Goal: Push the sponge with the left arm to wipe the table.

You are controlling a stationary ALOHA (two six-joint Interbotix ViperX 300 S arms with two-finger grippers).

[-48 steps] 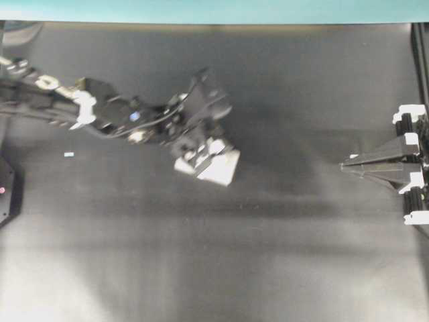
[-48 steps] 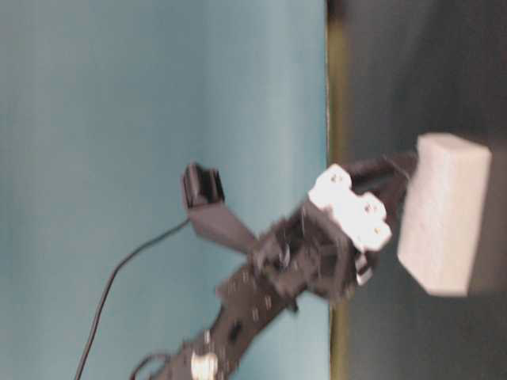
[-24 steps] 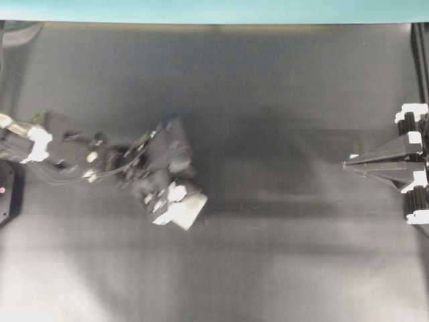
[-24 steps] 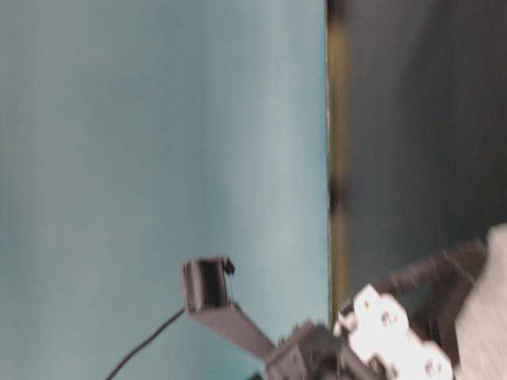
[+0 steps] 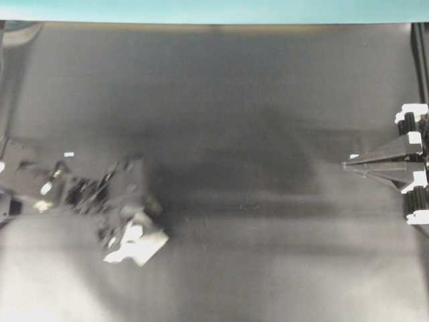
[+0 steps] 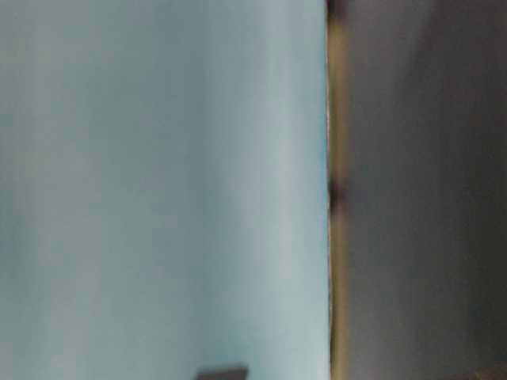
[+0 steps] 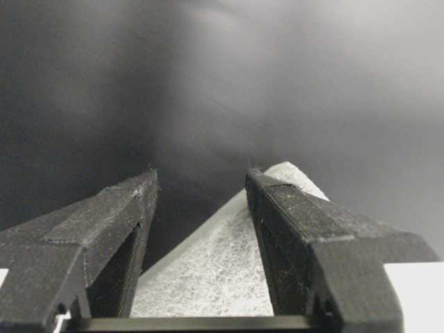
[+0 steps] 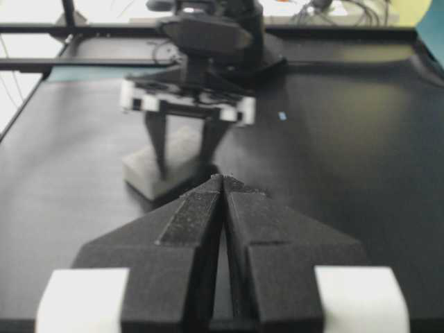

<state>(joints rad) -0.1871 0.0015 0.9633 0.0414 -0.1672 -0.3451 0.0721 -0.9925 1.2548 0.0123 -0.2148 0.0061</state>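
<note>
The white sponge lies on the black table at the lower left of the overhead view. My left gripper stands over it, blurred by motion. In the left wrist view the left gripper is open. The sponge lies between the fingers, against the right finger and apart from the left one. In the right wrist view the left gripper stands with its fingers down on either side of the sponge. My right gripper is shut and empty at the right edge; it also shows in the right wrist view.
A tiny pale-blue fleck lies on the table behind the left arm; it also shows in the right wrist view. A teal border runs along the far edge. The table-level view is blurred and shows only teal wall, table and a dark bit of the left arm at the bottom edge.
My left arm has swept toward the lower left of the overhead view, taking the sponge along. The sponge and all but a bit of the arm have left the table-level view. The right arm has not moved.
</note>
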